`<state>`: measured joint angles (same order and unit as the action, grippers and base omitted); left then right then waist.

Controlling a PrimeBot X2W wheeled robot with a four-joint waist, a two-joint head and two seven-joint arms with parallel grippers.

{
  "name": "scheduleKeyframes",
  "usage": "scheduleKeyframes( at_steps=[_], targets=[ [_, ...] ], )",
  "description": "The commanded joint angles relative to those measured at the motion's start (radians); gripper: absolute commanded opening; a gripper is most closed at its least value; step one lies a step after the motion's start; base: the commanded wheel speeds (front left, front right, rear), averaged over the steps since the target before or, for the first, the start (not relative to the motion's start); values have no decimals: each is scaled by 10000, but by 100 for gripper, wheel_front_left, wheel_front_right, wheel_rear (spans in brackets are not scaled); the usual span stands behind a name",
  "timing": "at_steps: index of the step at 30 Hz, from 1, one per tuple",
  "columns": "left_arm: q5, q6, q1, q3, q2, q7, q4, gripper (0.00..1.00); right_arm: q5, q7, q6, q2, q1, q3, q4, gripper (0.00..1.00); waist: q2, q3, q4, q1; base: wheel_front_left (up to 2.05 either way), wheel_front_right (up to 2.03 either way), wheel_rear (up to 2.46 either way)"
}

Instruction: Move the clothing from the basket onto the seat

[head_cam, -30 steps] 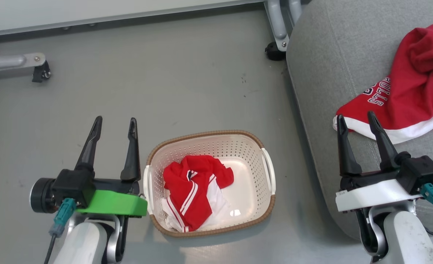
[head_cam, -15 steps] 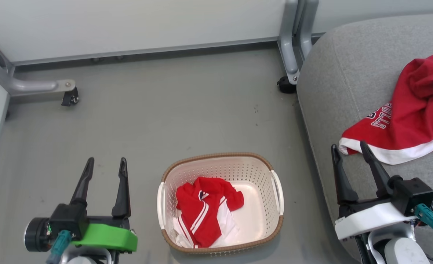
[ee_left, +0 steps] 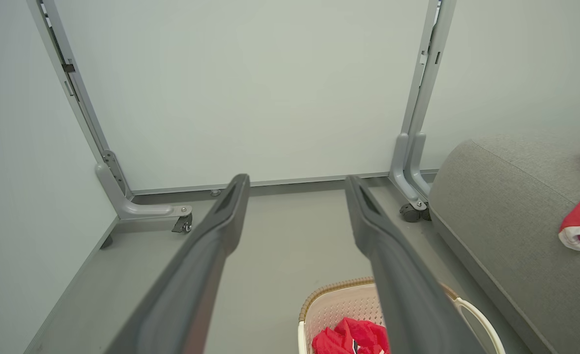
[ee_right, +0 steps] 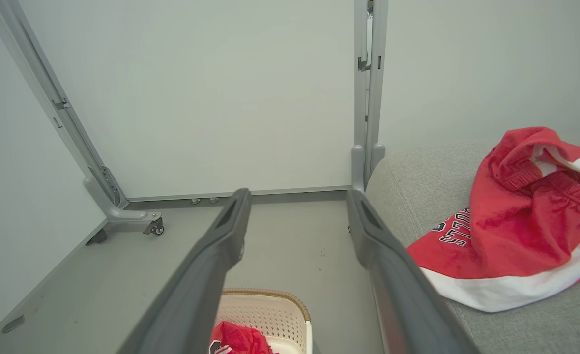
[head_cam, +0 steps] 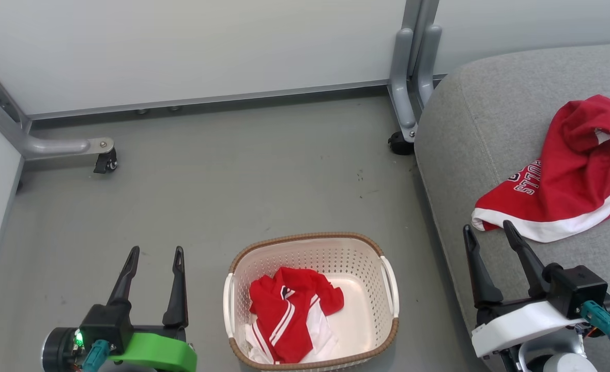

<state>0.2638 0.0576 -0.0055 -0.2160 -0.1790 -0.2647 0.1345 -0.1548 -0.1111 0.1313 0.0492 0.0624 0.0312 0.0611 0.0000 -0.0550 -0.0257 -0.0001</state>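
With both pairs of your jaws released and empty, expect the crumpled red white-striped garment (head_cam: pixel 284 316) in the cream perforated plastic basket (head_cam: pixel 310 256) to be light, limp and snag-prone, so pinch its raised middle fold.

Lettered red garment (head_cam: pixel 563 191), right part beyond the head view's edge

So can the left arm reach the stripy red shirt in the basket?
Probably yes. The left gripper is open and empty beside the basket, and the striped red garment lies uncovered inside it. The arm would only need to swing over the rim and dip down.
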Motion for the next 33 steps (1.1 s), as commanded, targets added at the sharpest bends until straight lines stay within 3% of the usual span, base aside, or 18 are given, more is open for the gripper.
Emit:
scheduleKeyframes(
  at_steps=[1, 22, 33],
  targets=[
    [-48, -49, 180, 69, 7, 8, 35, 100, 19, 45, -10, 23, 166, 20, 73, 100, 0, -1, 5, 1, 0, 0, 0],
    [-330, -240, -132, 236, 270, 7, 398, 100, 61, 60, -10, 22, 95, 4, 197, 100, 0, -110, 108, 1, 0, 0, 0],
    [-883, -492, -1428, -301, 617, 9, 1054, 100, 268, 64, -10, 24, -532, -118, 691, 100, 0, -1429, 307, 1, 0, 0, 0]
  ],
)
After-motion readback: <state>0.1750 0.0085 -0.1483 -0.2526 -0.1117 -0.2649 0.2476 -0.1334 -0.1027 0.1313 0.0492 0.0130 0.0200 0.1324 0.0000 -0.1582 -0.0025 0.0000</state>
